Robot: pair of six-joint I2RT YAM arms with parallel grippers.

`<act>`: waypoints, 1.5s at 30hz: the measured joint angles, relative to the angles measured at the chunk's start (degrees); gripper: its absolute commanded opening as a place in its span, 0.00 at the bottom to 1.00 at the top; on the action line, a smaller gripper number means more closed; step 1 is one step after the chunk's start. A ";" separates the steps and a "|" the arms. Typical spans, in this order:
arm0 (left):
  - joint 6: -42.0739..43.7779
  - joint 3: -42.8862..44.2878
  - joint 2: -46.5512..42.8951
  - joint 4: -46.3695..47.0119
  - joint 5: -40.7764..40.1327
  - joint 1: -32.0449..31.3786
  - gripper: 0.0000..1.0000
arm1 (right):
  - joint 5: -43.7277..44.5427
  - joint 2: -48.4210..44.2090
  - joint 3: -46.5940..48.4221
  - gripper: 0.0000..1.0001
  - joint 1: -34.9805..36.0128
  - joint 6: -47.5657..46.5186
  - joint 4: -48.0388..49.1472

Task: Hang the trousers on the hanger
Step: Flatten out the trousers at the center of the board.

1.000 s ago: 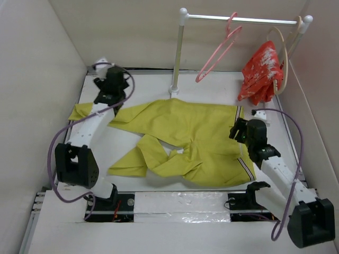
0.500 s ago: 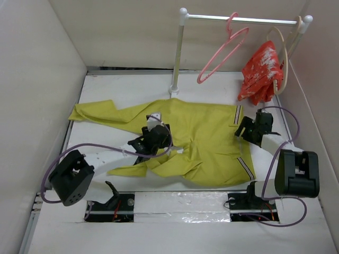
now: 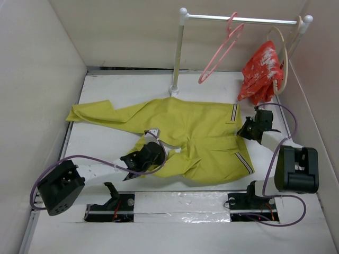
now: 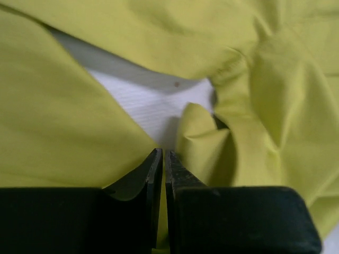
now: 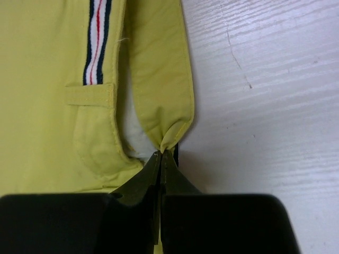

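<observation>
The mustard-yellow trousers (image 3: 201, 129) lie spread flat across the table, one leg stretched to the far left. My left gripper (image 3: 157, 153) sits low on the folded near leg, nearly shut, with no cloth caught between its jaws (image 4: 162, 154) yet. My right gripper (image 3: 245, 131) is at the waist end, shut (image 5: 161, 153) on a pinched corner of the yellow waistband edge (image 5: 159, 79); the striped band (image 5: 95, 42) runs just to its left. The pink hanger (image 3: 218, 52) hangs empty on the rail, above and behind the trousers.
A white rail stand (image 3: 177, 53) rises behind the trousers' middle. At the right end of the rail a beige hanger (image 3: 285, 50) carries a red patterned garment (image 3: 261, 71). Pale walls (image 3: 42, 79) close in the left, back and right sides.
The left arm swung from the far left corner to the near leg fold and its jaws closed most of the way. The right gripper moved to the waistband corner and shut on it. The left leg now lies stretched out.
</observation>
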 measured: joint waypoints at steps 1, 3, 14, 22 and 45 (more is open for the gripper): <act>-0.20 0.00 0.39 0.79 0.20 -1.31 0.05 | 0.48 -1.60 -0.44 0.00 -0.04 0.28 -0.46; -0.66 0.07 1.03 2.36 0.48 -4.94 0.05 | 2.21 -6.14 -0.87 0.00 -1.03 0.76 -2.32; -1.11 9.64 3.19 2.25 2.12 -13.73 0.84 | 12.79 -22.95 -0.66 0.50 -14.62 3.23 -6.56; -0.46 11.52 -15.30 -3.28 0.85 9.79 0.77 | 9.46 -28.41 -0.35 0.61 -10.91 3.50 -6.97; 2.86 47.28 29.59 -17.35 16.26 71.69 0.71 | 4.46 -23.04 -8.20 0.07 41.92 -3.34 7.72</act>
